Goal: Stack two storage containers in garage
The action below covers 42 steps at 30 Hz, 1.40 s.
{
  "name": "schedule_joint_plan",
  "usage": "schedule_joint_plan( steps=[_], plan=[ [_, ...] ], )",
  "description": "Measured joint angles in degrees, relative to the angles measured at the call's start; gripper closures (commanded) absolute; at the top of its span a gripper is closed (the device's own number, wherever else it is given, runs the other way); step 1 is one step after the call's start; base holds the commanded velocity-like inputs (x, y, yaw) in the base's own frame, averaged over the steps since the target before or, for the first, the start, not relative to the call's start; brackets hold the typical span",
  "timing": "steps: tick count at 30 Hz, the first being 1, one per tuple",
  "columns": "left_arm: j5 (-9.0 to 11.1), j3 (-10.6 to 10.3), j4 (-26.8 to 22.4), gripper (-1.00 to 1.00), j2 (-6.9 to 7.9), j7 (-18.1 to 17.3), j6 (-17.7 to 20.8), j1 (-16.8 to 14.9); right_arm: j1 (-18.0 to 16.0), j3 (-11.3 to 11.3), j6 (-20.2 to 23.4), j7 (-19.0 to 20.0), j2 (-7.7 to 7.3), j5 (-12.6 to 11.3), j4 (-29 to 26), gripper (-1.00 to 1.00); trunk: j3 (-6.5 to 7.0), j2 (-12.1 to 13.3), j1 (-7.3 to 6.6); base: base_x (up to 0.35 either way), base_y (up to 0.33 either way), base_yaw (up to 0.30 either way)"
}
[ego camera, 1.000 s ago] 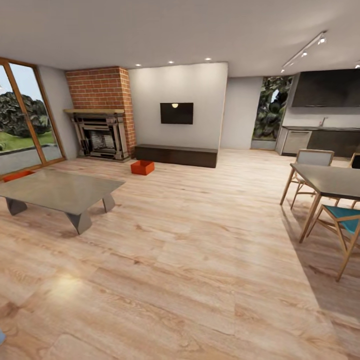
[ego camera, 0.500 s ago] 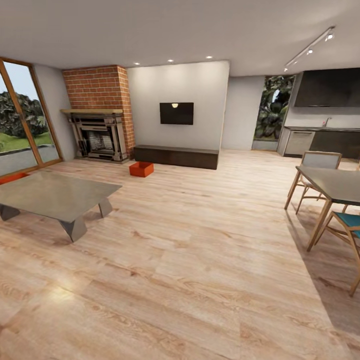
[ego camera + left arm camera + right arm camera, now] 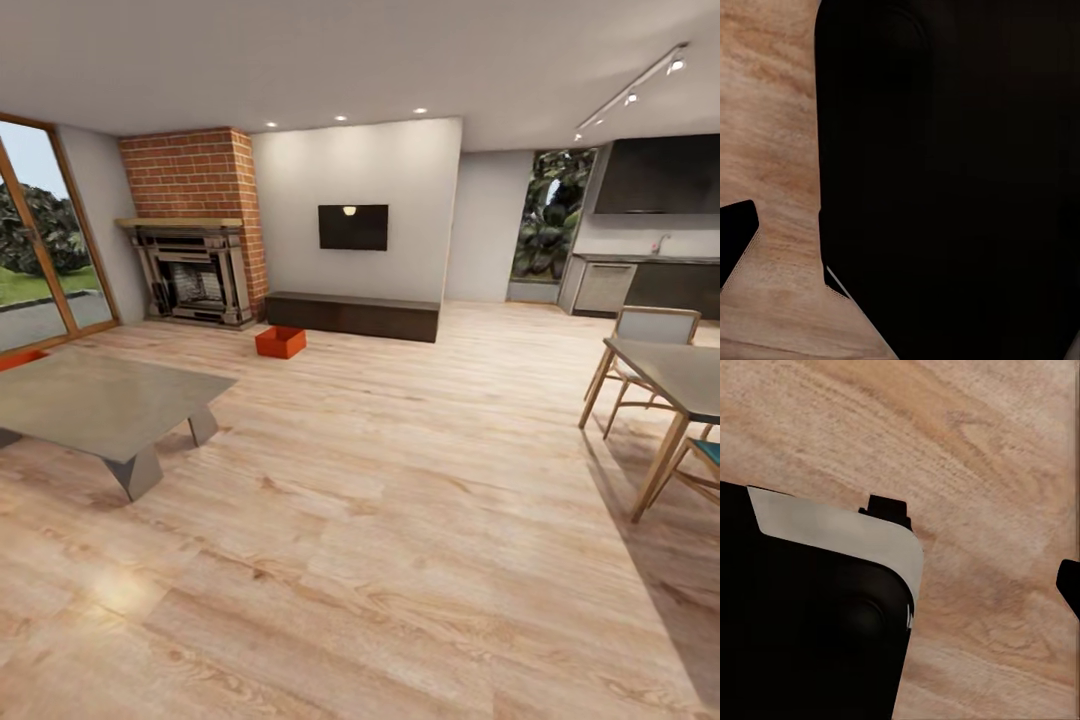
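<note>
One orange-red storage container (image 3: 280, 341) sits on the living room's wood planks, far ahead, in front of the low dark bench and right of the brick fireplace. A sliver of the second storage container (image 3: 16, 359) shows at the left edge, behind the coffee table. In the left wrist view a single dark fingertip (image 3: 735, 241) hangs over the planks beside my black body. The right wrist view has a dark fingertip (image 3: 1069, 583) at its edge above the planks. Nothing is seen held, and I cannot tell how the jaws stand. The garage is out of view.
A low grey coffee table (image 3: 95, 400) stands at the near left. A dining table (image 3: 675, 375) with chairs is at the right. Brick fireplace (image 3: 195, 265) and dark bench (image 3: 352, 315) line the far wall under a TV. Wide wood floor (image 3: 380, 520) stretches between.
The whole picture has spread outward: the coffee table slid left and the dining table right, so the camera has advanced into the room. The containers themselves have not moved.
</note>
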Motion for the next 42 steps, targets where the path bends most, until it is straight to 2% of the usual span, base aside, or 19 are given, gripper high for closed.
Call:
schedule_joint_plan(
  steps=[29, 42],
  plan=[
    [-0.02, 0.00, 0.00, -1.00, 0.00, 0.01, 0.00, 0.00, 0.00, 0.00, -0.08, 0.00, 0.07, 0.00, 0.00, -1.00, 0.00, 0.00, 0.00, 0.323, 0.000, -0.002],
    [0.01, 0.00, 0.00, -1.00, 0.00, 0.04, 0.00, 0.00, 0.01, 0.00, -0.16, 0.00, 0.07, -0.02, 0.00, -1.00, 0.00, 0.00, 0.00, 0.323, 0.000, -0.216]
  ],
)
